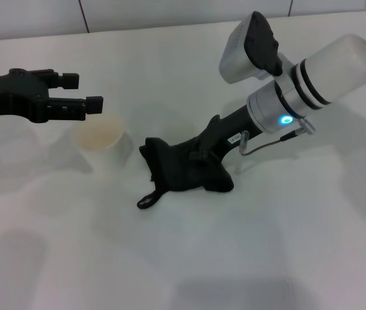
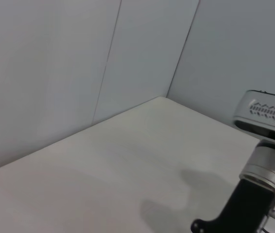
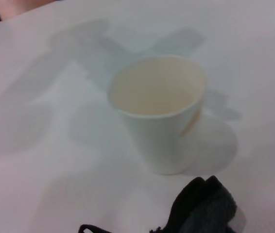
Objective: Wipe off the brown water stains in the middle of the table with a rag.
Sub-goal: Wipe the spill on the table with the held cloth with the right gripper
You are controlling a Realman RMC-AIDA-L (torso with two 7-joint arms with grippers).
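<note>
Right now your right pincer [image 1: 199,157] is down on the black rag [image 1: 186,171], its tips buried in the folds, so it looks closed on the cloth, pressing it against the white surface [image 1: 267,245]. The rag lies bunched and lumpy under and just ahead of that pincer, with its small loop [image 1: 147,200] trailing off the edge farthest from the arm. Beyond the rag, on the side away from your right pincer, stands a white paper cup [image 1: 102,139], upright, near the cloth but not touching it; in the right wrist view the cup [image 3: 159,109] shows a pale tan inside and a faint orange-brown streak on its outer wall, with a corner of the rag [image 3: 203,208] just beside its base. You cannot make out any brown stain on the surface itself; if it is there, the rag hides it. Your left pincer [image 1: 83,93] hovers above the surface close over the cup, with its two fingers apart and nothing between them.
</note>
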